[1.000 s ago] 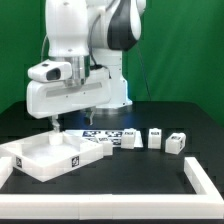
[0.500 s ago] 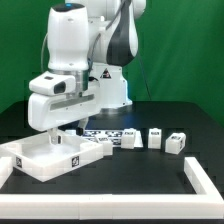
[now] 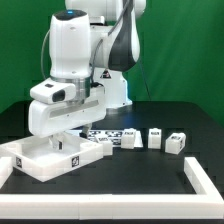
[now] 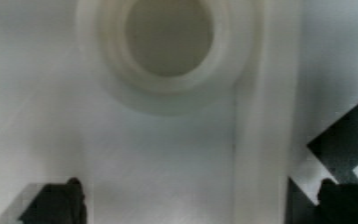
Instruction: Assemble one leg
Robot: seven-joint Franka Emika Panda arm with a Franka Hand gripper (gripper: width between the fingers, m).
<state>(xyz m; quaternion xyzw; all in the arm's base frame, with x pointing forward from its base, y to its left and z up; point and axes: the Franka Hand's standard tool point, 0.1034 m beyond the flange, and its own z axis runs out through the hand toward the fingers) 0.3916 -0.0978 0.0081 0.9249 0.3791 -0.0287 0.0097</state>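
So the white Franka arm (image 3: 65, 100) is bent right down over the large flat square white panel with the raised rim (image 3: 30, 160). That panel sits on the black table (image 3: 120, 190) near the front edge, toward the corner on the exterior view's left. In the wrist view the two-finger gripper (image 4: 185, 203) has its dark fingertips (image 4: 51, 203) spread wide and isn't holding anything. Between them there's just white panel surface and a round hole (image 4: 167, 45), and I can't tell whether they touch the plastic. The leg (image 3: 130, 138) it actually needs, a small white plastic rectangular post with a black-and-white tag, sits untouched mid-table beside the thin white marker board (image 3: 100, 133). Two more like it line up toward the exterior view's right edge, well apart from the hand. My worry is that a fingertip lands on the rim instead of straddling it, and the panel tips or skids. Closing off-centre could also twist the panel, so the hole ends up somewhere the robot doesn't expect. And a hard shove toward the middle could bump the panel into that nearest leg and knock it out of place.
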